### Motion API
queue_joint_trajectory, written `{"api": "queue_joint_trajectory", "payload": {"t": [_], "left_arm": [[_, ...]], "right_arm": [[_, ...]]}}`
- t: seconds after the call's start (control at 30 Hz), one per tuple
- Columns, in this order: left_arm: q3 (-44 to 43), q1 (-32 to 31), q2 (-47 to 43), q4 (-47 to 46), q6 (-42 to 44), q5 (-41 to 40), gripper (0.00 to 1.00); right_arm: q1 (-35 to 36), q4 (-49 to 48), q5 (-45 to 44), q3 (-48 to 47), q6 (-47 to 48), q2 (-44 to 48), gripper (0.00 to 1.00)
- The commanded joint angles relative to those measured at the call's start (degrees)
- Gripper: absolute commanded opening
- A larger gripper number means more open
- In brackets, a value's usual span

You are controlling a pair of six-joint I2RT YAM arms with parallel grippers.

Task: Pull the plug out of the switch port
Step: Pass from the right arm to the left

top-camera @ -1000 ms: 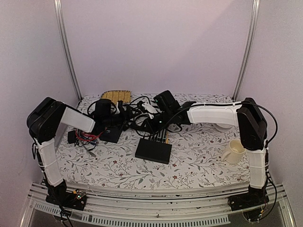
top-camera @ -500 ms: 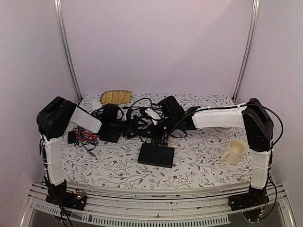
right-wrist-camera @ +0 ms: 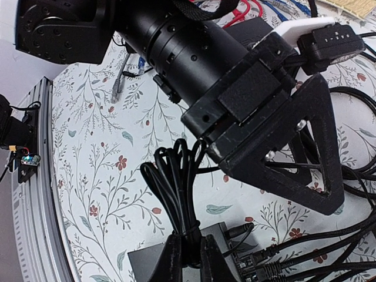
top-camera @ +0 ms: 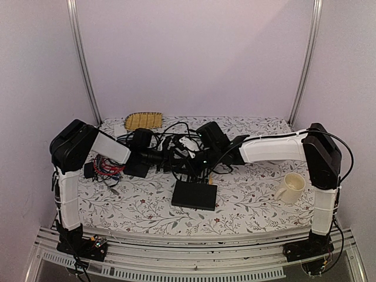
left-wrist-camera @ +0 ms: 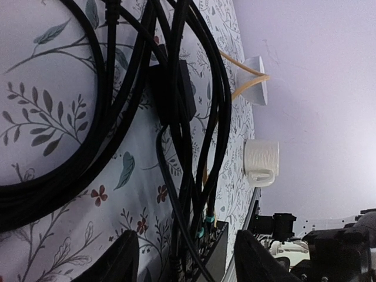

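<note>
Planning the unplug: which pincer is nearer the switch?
Right. The right pincer clamps a cable bundle just above the switch; the left pincer hovers open over cables farther back.

Floral-print cloth (top-camera: 247, 202) covers the table. Cream mug (top-camera: 291, 187) at right of frame, upright on the cloth, handle toward frame left. Woven straw-coloured mat (top-camera: 144, 120) at upper left, by the back wall. Loose red and blue wires (top-camera: 106, 168) at left, below the mat.

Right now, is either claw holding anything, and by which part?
The right claw pinches a bundle of black cables just below its loop; the left claw is open, holding nothing.
</note>
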State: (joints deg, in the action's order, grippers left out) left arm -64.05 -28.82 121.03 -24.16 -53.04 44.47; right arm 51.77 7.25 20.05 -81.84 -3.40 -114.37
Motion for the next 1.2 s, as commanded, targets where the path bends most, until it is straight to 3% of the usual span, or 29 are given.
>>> {"api": "queue_joint_trajectory", "payload": {"t": [0.0,0.27,0.4,0.53,0.6,0.73,0.87,1.17], "left_arm": [[-0.38,-0.23,-0.12,1.38,2.16,0.73,0.54],[-1.07,0.16,-0.4,0.43,2.57,0.58,0.16],[-0.53,0.64,-1.49,0.04,3.1,-0.95,0.03],[-0.61,0.95,-2.58,-0.09,4.0,-1.54,0.0],[-0.64,1.02,-3.13,-0.09,4.69,-2.0,0.0],[-0.41,1.13,-4.23,0.45,5.73,-2.83,0.0],[0.34,1.22,-5.2,0.65,6.64,-3.08,0.0],[1.42,1.15,-7.77,0.63,8.92,-2.58,0.0]], "right_arm": [[0.72,-2.26,1.3,0.62,0.02,3.19,0.01],[0.71,-2.43,0.71,1.66,-0.72,2.98,0.01],[0.78,-2.46,-0.04,2.31,-0.99,3.16,0.01],[0.76,-2.21,-1.1,3.64,-1.58,3.81,0.02],[0.7,-2.23,-1.85,4.43,-2.07,4.09,0.06],[0.15,-2.63,-3.98,5.96,-4.39,5.33,0.38],[-1.08,-3.54,-5.58,7.54,-6.91,7.24,0.52],[-2.91,0.41,-18.27,4.25,-10.89,7.1,0.55]]}}
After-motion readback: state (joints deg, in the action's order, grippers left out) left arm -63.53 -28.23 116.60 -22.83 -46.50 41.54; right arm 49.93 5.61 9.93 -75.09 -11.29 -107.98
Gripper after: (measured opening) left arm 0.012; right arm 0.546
